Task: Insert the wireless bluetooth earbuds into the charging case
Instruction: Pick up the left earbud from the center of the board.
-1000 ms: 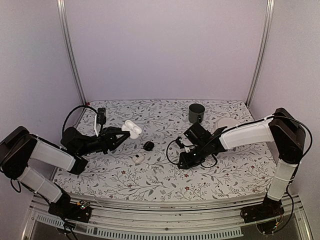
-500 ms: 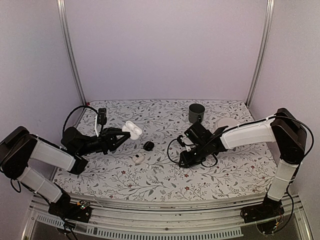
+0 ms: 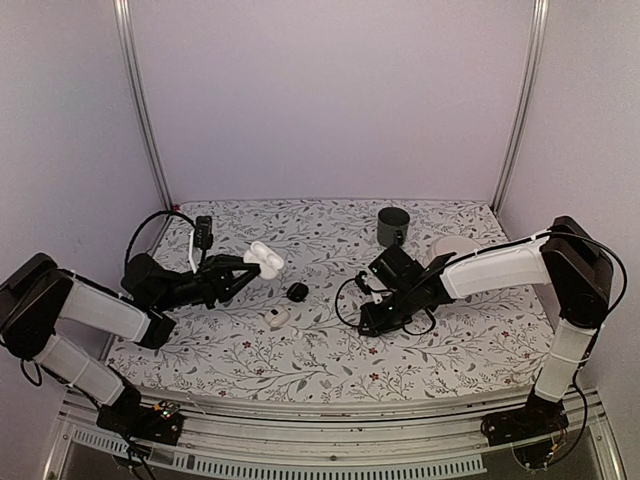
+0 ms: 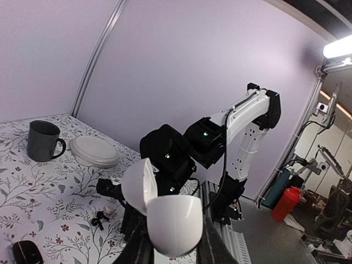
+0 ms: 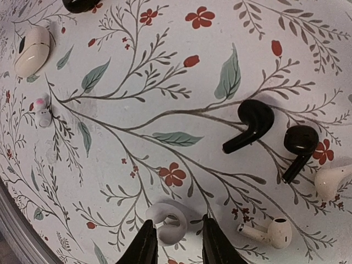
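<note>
Above the table, in the top view, the left gripper [image 3: 250,268] is clenched on the open white charging case [image 3: 264,259] and holds it off the flowered cloth [image 3: 250,350]. The right gripper [image 3: 372,322] hangs low over the cloth, well apart from the case.

In the left wrist view, the case has its lid up, but its inside is turned away, so I cannot tell if it is empty.

In the right wrist view, two black earbuds [image 5: 254,120] and two white earbuds [image 5: 278,230] lie loose on the cloth. The right fingers [image 5: 146,245] are parted around a small white curved piece [image 5: 166,216], without pinching it.

In my judgement, at most two of these four are left to insert.
</note>
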Robot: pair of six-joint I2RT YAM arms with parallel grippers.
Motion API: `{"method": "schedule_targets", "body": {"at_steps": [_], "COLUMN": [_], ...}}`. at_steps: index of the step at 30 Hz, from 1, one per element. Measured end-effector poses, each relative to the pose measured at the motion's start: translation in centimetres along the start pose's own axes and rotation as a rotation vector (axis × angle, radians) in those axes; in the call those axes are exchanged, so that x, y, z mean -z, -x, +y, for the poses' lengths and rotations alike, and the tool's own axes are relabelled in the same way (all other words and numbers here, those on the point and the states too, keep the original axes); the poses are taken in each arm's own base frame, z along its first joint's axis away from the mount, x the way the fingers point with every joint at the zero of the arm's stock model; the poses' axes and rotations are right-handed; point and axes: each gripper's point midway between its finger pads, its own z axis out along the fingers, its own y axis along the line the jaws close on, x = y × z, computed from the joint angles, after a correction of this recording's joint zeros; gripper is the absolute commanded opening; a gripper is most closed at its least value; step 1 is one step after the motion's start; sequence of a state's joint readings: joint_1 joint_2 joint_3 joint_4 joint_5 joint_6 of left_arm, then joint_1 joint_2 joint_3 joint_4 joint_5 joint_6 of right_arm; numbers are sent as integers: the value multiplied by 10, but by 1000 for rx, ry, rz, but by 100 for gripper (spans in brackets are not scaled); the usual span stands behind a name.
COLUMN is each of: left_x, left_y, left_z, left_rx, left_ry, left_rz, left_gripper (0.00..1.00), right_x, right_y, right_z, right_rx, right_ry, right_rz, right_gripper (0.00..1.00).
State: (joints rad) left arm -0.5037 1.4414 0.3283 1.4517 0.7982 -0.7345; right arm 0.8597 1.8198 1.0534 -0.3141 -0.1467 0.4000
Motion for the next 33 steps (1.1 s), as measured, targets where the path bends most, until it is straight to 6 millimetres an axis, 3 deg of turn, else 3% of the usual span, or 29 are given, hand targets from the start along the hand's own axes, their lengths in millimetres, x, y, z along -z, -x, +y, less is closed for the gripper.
{"method": "schedule_targets", "body": {"at_steps": [19, 33], "left_x": [0, 0], "left_y": [2, 0], "left_z": [-2, -1], "left_rx": [-5, 4], "left_ry": [-3, 1], "left_rz": [-4, 3], "left_gripper": [0, 0], "right_x": [-5, 4], "right_y": [-14, -1], "right_z": [2, -2], "right_rx": [15, -31], "right_ry": [-24, 5], "right_rz": [26, -18], "right_gripper": [32, 33]}}
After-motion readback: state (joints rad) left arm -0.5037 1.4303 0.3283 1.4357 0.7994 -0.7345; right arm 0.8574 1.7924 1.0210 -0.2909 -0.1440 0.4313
